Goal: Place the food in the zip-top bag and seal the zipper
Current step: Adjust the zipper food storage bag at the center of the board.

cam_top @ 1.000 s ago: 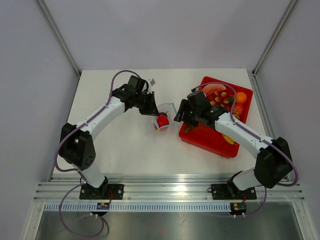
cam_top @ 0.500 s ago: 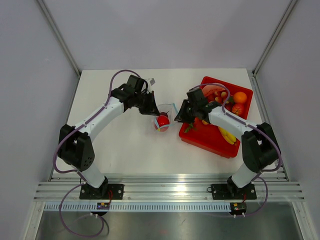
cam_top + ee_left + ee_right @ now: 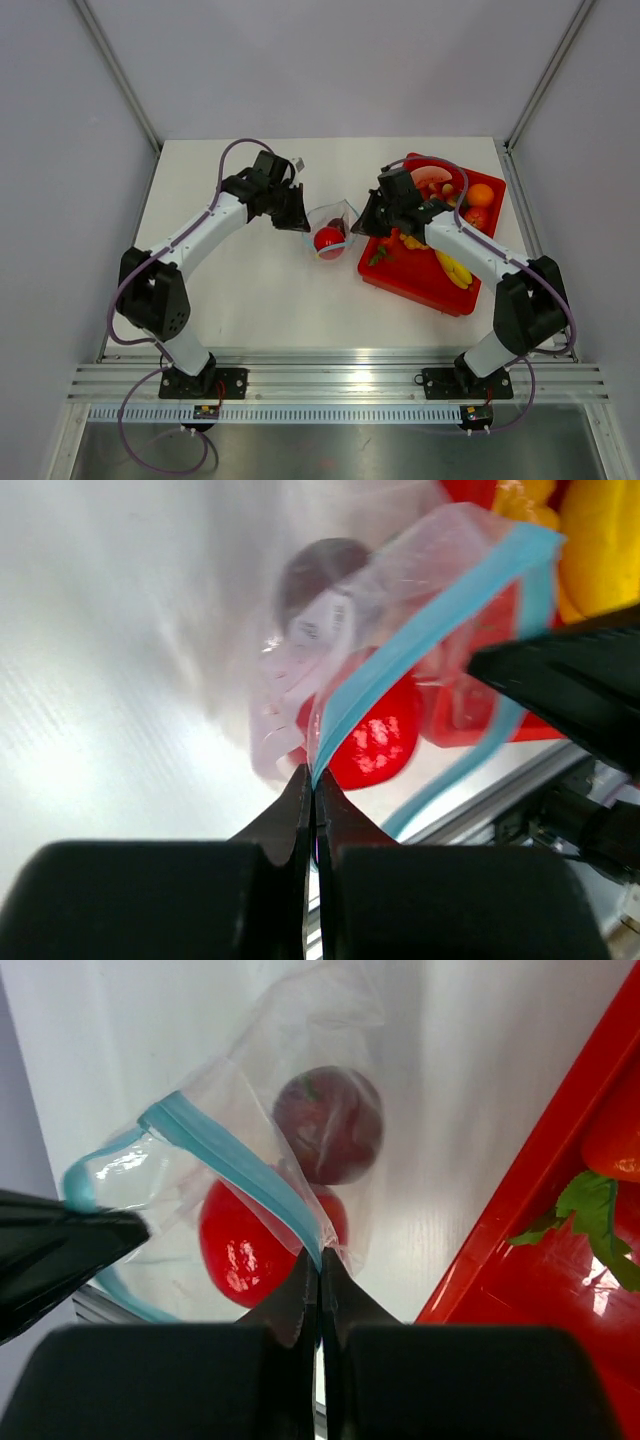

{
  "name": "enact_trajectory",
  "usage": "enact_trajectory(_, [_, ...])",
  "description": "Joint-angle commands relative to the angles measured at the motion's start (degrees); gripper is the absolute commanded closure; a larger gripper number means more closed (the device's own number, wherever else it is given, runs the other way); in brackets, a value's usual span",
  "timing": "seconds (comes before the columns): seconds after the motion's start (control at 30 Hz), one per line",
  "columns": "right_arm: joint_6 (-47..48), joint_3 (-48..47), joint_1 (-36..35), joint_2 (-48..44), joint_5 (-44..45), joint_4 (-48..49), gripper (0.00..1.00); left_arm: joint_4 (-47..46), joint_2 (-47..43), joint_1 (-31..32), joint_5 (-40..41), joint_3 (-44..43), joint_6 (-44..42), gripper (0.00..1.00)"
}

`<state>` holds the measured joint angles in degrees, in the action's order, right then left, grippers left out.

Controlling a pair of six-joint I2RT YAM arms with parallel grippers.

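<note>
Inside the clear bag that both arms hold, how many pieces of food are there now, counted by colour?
Red fruit: 1
Dark purple fruit: 1
Total inside the zip-top bag: 2

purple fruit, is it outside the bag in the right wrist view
No, the purple fruit sits inside the clear bag, next to the red fruit.

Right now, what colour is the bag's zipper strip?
Light blue zipper; clearest in the right wrist view.
</note>
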<state>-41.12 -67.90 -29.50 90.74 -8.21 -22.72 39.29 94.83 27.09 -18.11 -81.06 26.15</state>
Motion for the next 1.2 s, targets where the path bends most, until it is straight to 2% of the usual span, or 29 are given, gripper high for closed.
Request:
enact_trajectory(0.0, [1.22, -3.29, -0.3, -2.85, 1.26, -0.04, 1.0, 1.67, 2.1, -0.11, 6.85, -3.58, -1.45, 1.0])
enact_trajectory(0.23, [1.48, -4.61, -0.39, 0.84, 0.03, 0.13, 1.0, 4.92, 7.64, 2.35, 17.83, -8.59, -3.39, 1.0])
enact_trajectory(0.43, [3.07, -9.17, -0.3, 3.39, 1.26, -1.89, 1.0, 4.92, 9.94, 2.44, 17.93, -10.88, -3.48, 1.0])
enact_trajectory(0.77, [5.44, -18.84, 0.76, 17.89, -0.05, -6.45, 1.0, 7.11, 14.77, 2.53, 15.91, -15.88, -4.18, 1.0])
enact_trajectory(0.97, [6.05, -18.06, 0.67, 11.93, 0.91, -6.9, 1.0, 4.32, 5.38, 2.62, 11.17, -13.08, -3.57, 1.0])
enact_trajectory(1.13, [7.02, -16.21, 0.84, 12.53, 3.11, -8.65, 1.0, 4.13, 5.72, 2.62, 10.12, -9.39, -2.6, 1.0])
enact_trajectory(1.17, [7.02, -15.95, 0.93, 12.88, 3.2, -8.83, 0.96, 3.17, 5.63, 2.62, 9.68, -8.6, -1.99, 1.0])
